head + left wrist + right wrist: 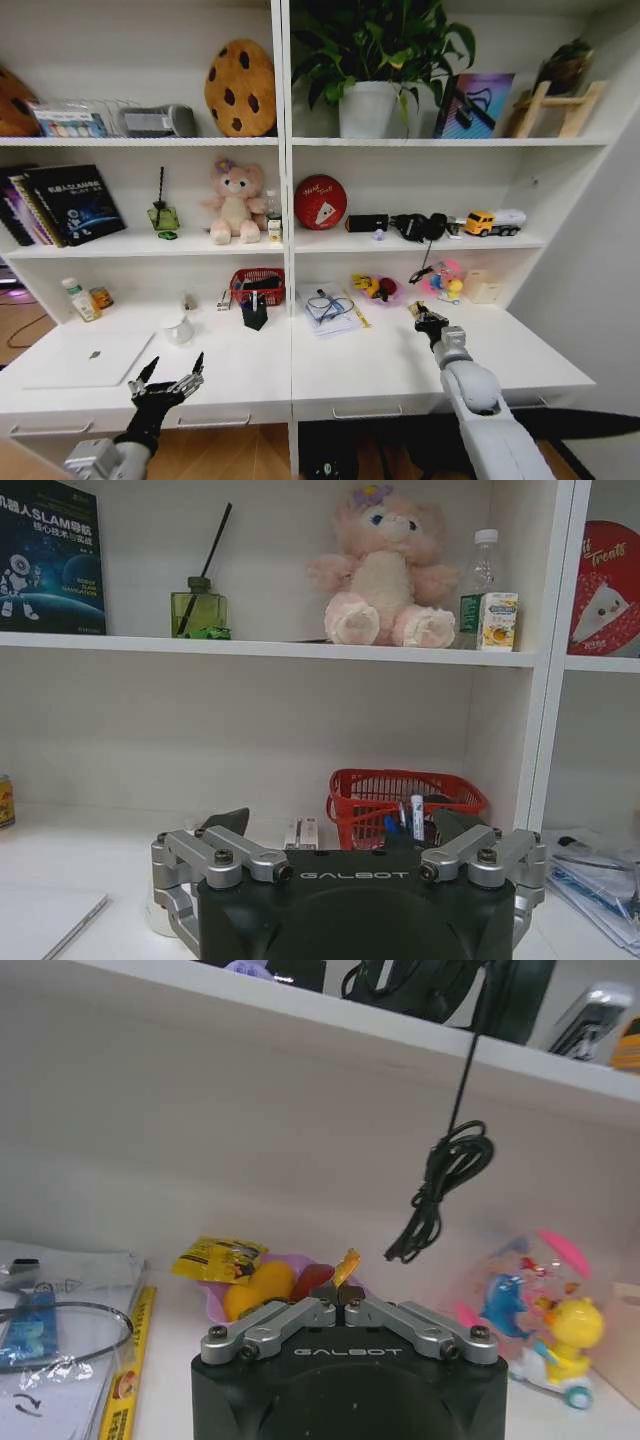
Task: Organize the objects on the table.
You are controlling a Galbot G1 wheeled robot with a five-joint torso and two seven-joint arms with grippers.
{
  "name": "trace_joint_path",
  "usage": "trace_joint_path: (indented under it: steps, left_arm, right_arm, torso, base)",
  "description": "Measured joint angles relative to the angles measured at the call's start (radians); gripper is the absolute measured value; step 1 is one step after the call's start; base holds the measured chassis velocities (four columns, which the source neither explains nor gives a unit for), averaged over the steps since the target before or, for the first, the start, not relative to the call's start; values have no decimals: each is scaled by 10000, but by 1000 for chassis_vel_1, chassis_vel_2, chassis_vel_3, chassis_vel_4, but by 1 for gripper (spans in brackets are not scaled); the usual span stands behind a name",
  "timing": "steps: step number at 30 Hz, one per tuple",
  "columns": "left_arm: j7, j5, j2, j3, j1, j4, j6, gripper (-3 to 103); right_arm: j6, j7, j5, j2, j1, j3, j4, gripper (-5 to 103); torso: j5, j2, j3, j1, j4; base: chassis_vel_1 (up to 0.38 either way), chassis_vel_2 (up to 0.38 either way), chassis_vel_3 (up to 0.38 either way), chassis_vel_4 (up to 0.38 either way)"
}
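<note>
Laptop (85, 358): lying closed and flat on the surface (400, 370), long axis running left-right.
Left hand (172, 372): hovering wide open, empty, beside the laptop.
Right hand (428, 322): fingers pressing together, gripping a small orange-yellow item.

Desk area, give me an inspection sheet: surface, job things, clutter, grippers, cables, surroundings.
Surface: white desk, flat, drawers below.
Job's things: silver laptop shut, front left; red basket behind a black holder with pens, at the back; white cup beside the laptop.
Clutter: bagged papers, toy bowl, bubble toy, small bottles.
Grippers: left gripper open, above the front edge near the laptop; right gripper shut on a small orange-yellow item, over the right half.
Cables: black cord hanging from the shelf.
Surroundings: shelves with plush bear, books, plant, toy truck.
</note>
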Motion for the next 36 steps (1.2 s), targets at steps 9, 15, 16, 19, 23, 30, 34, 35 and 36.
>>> trace_joint_path:
  steps: [9,15,16,19,23,30,34,35,36]
  left_arm:
    - [-2,0,-2,0,3,0,0,100]
    - [-2,0,-1,0,3,0,0,100]
    - [-2,0,-1,0,2,0,1,100]
    - [-2,0,-2,0,2,0,0,100]
    - [-2,0,-1,0,2,0,0,100]
    - [-2,1,-1,0,2,0,1,100]
    - [-2,0,-1,0,2,0,1,100]
    - [-2,0,-1,0,2,0,1,100]
    - [-2,0,-1,0,2,0,0,100]
  right_arm:
    - [787,-377,911,-257,1638,-461,-2393,0]
    - [1476,-576,643,-12,2742,-572,-3745,0]
    - [1707,-759,613,105,3156,-596,-4126,0]
    - [1980,-996,465,311,3800,-690,-4771,0]
    - [2409,-1066,88,597,4681,-866,-5807,0]
    - [2590,-886,-678,1037,5849,-1046,-7411,3]
    - [2797,-699,-1037,1263,6150,-1097,-8090,19]
    - [2797,-699,-1037,1263,6150,-1097,-8090,19]
    - [2821,-604,-1102,1325,6164,-1054,-8135,25]
  torso:
    - [0,8,-5,-19,-1]
    - [1,8,-3,-16,-1]
    - [0,7,-3,-12,2]
    - [-1,6,-2,-11,2]
    - [-2,6,-2,-11,1]
    - [-1,5,-2,-11,1]
    - [-1,5,-2,-11,1]
    - [-1,5,-2,-11,1]
    - [-1,5,-2,-11,1]
  base:
    - [3,-1,-5,5]
    - [0,0,0,0]
    - [0,0,0,0]
    - [0,0,0,0]
    - [0,0,0,0]
    - [0,0,0,0]
    - [0,0,0,0]
    - [0,0,0,0]
    - [0,0,0,0]
